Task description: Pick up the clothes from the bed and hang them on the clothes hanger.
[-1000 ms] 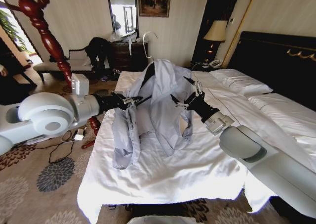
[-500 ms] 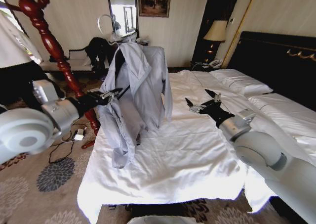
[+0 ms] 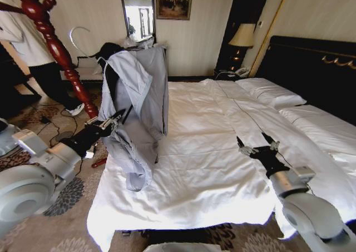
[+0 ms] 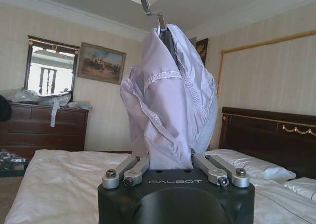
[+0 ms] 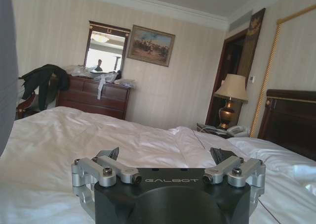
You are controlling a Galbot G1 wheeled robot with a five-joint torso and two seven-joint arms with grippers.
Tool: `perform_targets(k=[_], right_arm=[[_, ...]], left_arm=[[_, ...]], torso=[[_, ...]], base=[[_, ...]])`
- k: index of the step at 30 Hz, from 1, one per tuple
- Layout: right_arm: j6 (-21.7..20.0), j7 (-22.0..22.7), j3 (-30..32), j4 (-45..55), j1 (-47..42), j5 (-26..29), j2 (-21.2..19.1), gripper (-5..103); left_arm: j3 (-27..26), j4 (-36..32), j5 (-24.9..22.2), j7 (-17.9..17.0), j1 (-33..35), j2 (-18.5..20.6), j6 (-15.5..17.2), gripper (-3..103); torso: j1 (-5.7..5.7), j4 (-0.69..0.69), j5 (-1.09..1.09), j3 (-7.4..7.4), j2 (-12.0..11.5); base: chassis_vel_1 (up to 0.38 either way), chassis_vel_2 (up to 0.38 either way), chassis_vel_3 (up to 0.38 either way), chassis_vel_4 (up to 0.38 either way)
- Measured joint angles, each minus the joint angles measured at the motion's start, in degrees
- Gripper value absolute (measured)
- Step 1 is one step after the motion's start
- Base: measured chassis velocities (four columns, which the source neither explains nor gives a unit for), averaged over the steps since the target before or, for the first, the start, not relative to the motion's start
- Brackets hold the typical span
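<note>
The clothes [image 3: 138, 99], a light grey-blue shirt, hang on the black clothes hanger [image 3: 109, 77], whose silver hook [image 3: 77, 36] curves up toward the coat stand. My left gripper [image 3: 114, 120] is shut on the hanger's lower end through the fabric, over the left edge of the bed [image 3: 211, 168]. The shirt's tail [image 3: 135, 181] still touches the sheet. In the left wrist view the shirt [image 4: 170, 100] rises from between the shut fingers [image 4: 133, 167], with the hook [image 4: 147, 5] on top. My right gripper [image 3: 257, 146] hovers open over the bed's right side, and it stands open [image 5: 168, 157] in the right wrist view.
A glossy dark-red coat stand [image 3: 53, 43] rises left of the bed, with a person [image 3: 30, 46] walking behind it. Cables lie on the carpet [image 3: 61, 202]. A dresser [image 5: 94, 100], a lamp [image 3: 243, 36] and the black headboard [image 3: 311, 63] line the far walls.
My left arm has swung the hanger and shirt leftward, off the middle of the bed toward the coat stand. My right gripper let go of the shirt and drew back to the right, open.
</note>
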Motion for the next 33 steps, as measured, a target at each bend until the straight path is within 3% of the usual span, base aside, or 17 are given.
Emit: perform_targets(k=[4,11,18,22,27,33], right_arm=[[1.75,-2.05,-0.79,-0.87,-1.29,-3.04,5.29,100],[1.98,-2.45,-1.22,-1.13,-1.21,-4.17,6.39,100],[1.97,-2.44,-1.38,-1.13,-0.99,-4.09,6.14,100],[1.94,-2.41,-1.42,-1.13,-0.91,-4.04,6.05,100],[1.87,-2.37,-1.47,-1.13,-0.80,-3.96,5.97,100],[1.83,-2.35,-1.49,-1.13,-0.76,-3.92,5.91,100]], left_arm=[[0.65,-0.01,1.62,0.58,1.33,-3.26,-0.03,19],[-0.20,-0.01,4.34,0.96,4.78,-7.02,0.21,19],[-2.32,-0.04,3.45,-5.48,2.90,-4.77,2.37,19],[-4.65,-0.09,-1.04,-9.21,1.42,-2.87,3.85,19],[-10.81,-0.45,-14.44,-17.01,-1.26,1.72,7.78,19],[-12.96,2.49,-22.24,-22.19,-4.77,5.92,10.85,19]], torso=[[0.00,-0.02,0.00,0.00,0.00],[0.00,0.01,-0.01,0.00,0.00],[0.01,-0.02,0.00,0.01,0.00],[0.01,-0.02,0.00,0.01,0.00],[0.01,-0.01,0.01,0.01,0.00],[0.01,0.00,-0.01,0.01,-0.01]], base=[[0.000,0.000,0.000,0.000],[0.000,0.000,0.000,0.000],[0.000,0.000,0.000,0.000],[0.000,0.000,0.000,0.000],[0.000,0.000,0.000,0.000],[0.000,0.000,0.000,0.000]])
